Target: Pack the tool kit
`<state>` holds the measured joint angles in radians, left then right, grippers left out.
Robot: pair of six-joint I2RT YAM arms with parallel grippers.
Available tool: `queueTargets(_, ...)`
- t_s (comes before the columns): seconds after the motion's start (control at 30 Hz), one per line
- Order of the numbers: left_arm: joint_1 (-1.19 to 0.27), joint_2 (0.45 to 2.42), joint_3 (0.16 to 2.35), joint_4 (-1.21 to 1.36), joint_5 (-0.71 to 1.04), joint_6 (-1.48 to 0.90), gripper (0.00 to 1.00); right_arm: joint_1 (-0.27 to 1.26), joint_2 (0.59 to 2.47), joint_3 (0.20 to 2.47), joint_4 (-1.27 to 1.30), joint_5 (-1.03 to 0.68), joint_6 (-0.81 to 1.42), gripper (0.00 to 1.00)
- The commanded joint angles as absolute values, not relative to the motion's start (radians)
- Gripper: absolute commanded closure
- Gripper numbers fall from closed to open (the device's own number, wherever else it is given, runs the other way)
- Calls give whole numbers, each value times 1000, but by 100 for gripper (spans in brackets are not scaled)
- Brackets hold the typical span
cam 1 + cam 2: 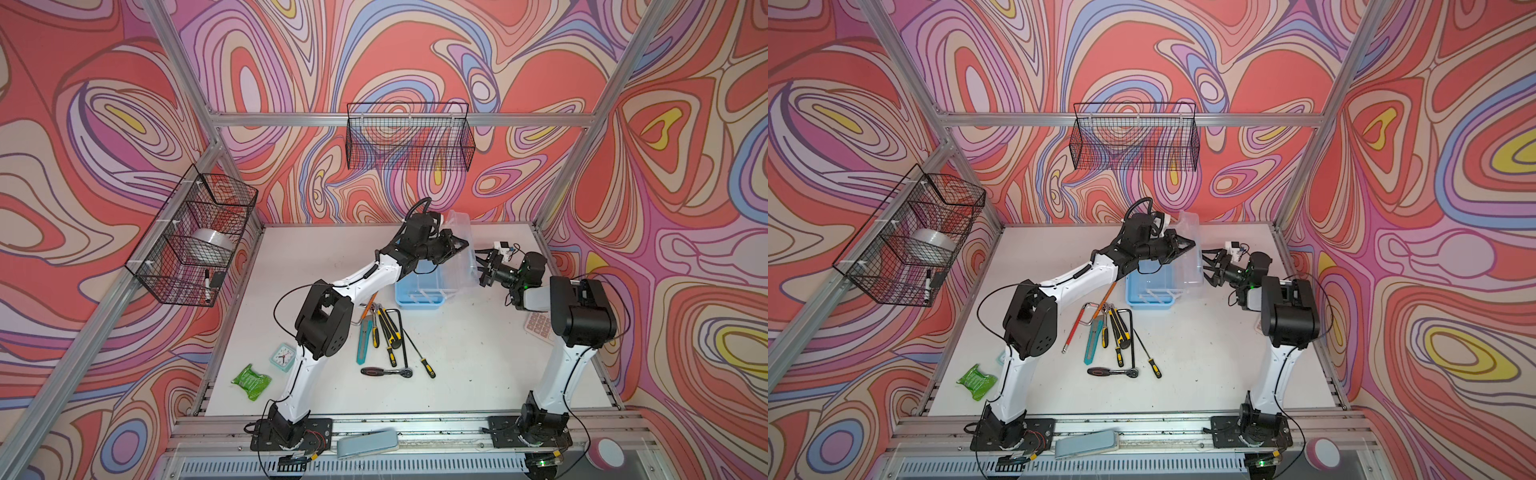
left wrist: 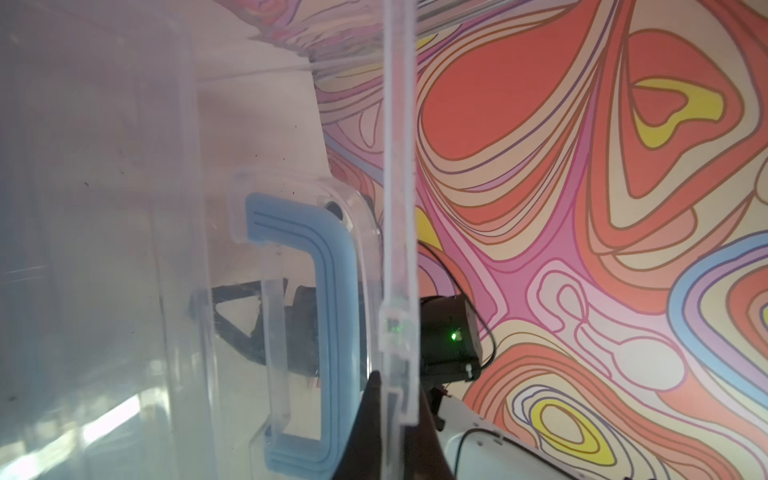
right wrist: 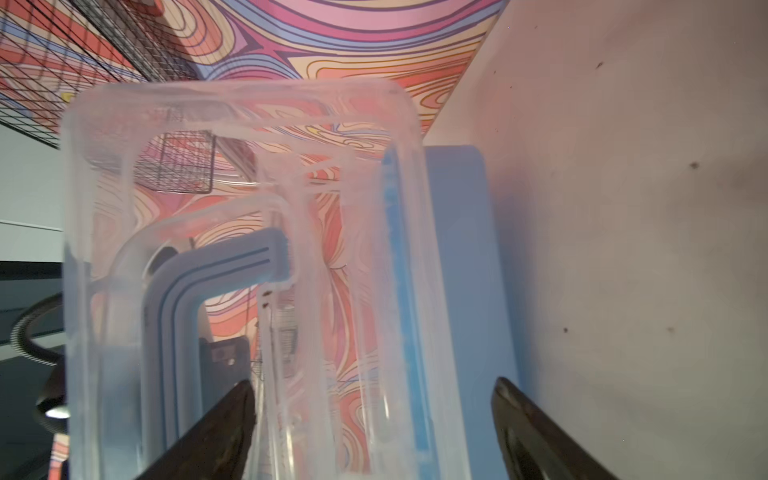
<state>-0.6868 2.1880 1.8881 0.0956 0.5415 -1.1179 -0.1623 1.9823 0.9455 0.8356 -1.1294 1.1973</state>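
- Left arm stretches from the lower left to the centre in both top views. The left gripper is pinched tight on the clear lid.
- Right arm folds inward from the lower right. The right gripper points left, jaws spread wide.

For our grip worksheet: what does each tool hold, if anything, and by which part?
Left tool: the clear lid, pinched by its outer rim beside the blue handle. Right tool: nothing; its jaws stand open.

Swirl-patterned walls (mostly red) surround a white, seemingly speckled tabletop.
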Motion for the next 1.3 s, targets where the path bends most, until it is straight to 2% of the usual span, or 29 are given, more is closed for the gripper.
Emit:
queueTargets(0.0, -674, 2192, 1931, 23, 530, -1000, 100, -186, 1922, 1012, 275, -1055, 795, 2)
queueTargets(0.1, -671, 2208, 1960, -26, 532, -991, 100, -201, 1908, 1038, 182, -1051, 746, 2)
queueTargets(0.27, -669, 2245, 2039, -142, 548, -973, 100, -246, 1859, 1072, -64, -941, 596, 2)
queueTargets(0.53, -681, 2317, 2162, -258, 533, -974, 93, -282, 1749, 1096, -291, -749, 435, 2)
queueTargets(0.6, -687, 2327, 2173, -258, 532, -979, 88, -285, 1719, 1082, -314, -690, 415, 2)
queueTargets(0.8, -706, 2354, 2214, -277, 526, -983, 62, -314, 1632, 1070, -366, -558, 361, 2)
queueTargets(0.9, -707, 2348, 2234, -311, 519, -967, 45, -322, 1592, 1072, -394, -481, 342, 2)
queueTargets(1.0, -706, 2322, 2235, -342, 500, -927, 33, -322, 1555, 1074, -409, -422, 330, 2)
queueTargets(1.13, -690, 2267, 2184, -356, 507, -893, 27, -322, 1539, 1088, -422, -446, 334, 2)
queueTargets(1.27, -645, 2126, 1958, -316, 460, -853, 25, -292, 1514, 1078, -407, -497, 343, 4)
